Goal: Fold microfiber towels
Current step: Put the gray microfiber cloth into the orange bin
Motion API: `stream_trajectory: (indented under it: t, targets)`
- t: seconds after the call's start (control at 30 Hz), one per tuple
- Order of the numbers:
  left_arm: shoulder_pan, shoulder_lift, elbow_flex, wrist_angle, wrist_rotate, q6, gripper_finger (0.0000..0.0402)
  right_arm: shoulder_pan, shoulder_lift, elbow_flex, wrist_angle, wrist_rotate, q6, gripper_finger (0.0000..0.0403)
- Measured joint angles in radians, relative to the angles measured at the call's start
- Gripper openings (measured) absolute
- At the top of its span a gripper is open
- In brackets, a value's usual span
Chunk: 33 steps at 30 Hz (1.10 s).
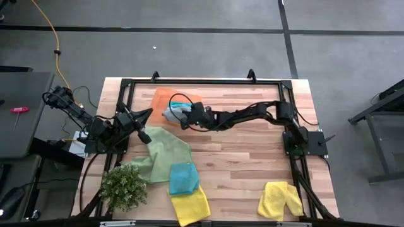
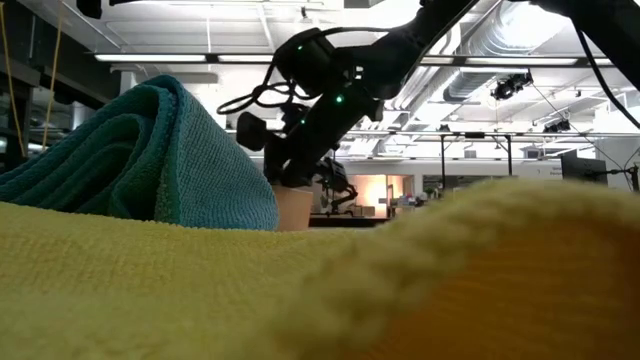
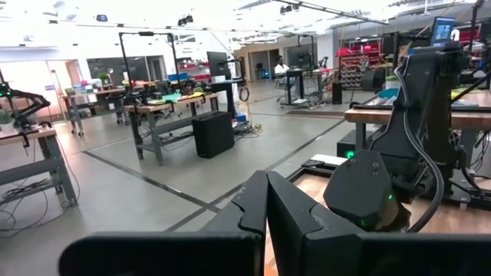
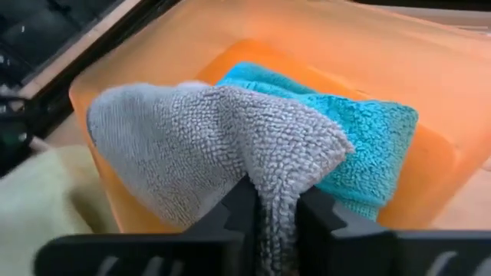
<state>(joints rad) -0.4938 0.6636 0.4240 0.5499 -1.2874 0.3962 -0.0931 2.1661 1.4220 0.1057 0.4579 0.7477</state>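
Orange tray [image 1: 165, 96] at the table's [image 1: 252, 157] far side holds the grey towel [image 1: 172, 115] under the right gripper [image 1: 183, 116]; the left gripper [image 1: 146, 136] waits above the light green towel [image 1: 165, 153]. Low view: a folded teal towel [image 2: 150, 160] lies on yellow cloth [image 2: 300, 290]. Left wrist: fingers [image 3: 265, 207] pressed together, empty. Right wrist: fingers [image 4: 234, 207] pinch the grey towel's [image 4: 199, 146] hanging corner beside a teal towel [image 4: 360, 146]; I'd release gently, keeping the fold stacked squarely inside the tray [image 4: 430, 69].

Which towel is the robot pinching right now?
The grey towel, pinched by the right pincer over the orange tray. The others lie loose.
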Motion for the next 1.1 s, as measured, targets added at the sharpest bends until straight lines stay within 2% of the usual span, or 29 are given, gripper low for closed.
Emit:
stream_trajectory:
  t: [0.2,0.3,0.47,0.67,0.8,0.9,0.97,1.1]
  targets:
    - [0.0,0.0,0.0,0.0,0.0,-0.001,0.0,-0.007,-0.034,0.001,-0.107,-0.014,-0.077,0.0122]
    - [0.0,0.0,0.0,0.0,0.0,-0.003,0.0,-0.007,-0.065,-0.001,-0.167,0.028,-0.119,0.0157]
    - [0.0,0.0,0.0,0.0,0.0,-0.008,0.0,-0.011,-0.117,-0.002,-0.216,0.058,-0.227,0.0188]
    - [0.0,0.0,0.0,-0.004,0.0,-0.019,0.0,-0.018,-0.191,-0.001,-0.384,0.055,-0.35,0.0193]
    - [0.0,0.0,0.0,-0.007,0.0,-0.018,0.0,0.002,-0.228,-0.009,-0.512,-0.019,-0.479,0.0192]
    - [0.0,0.0,0.0,-0.007,0.0,-0.015,0.0,0.055,-0.255,-0.052,-0.487,-0.093,-0.55,0.0185]
    - [0.0,0.0,0.0,-0.007,0.0,-0.016,0.0,0.094,-0.264,-0.107,-0.433,-0.104,-0.572,0.0173]
    - [0.0,0.0,0.0,-0.006,0.0,-0.018,0.0,0.147,-0.267,-0.233,-0.186,-0.114,-0.58,0.0124]
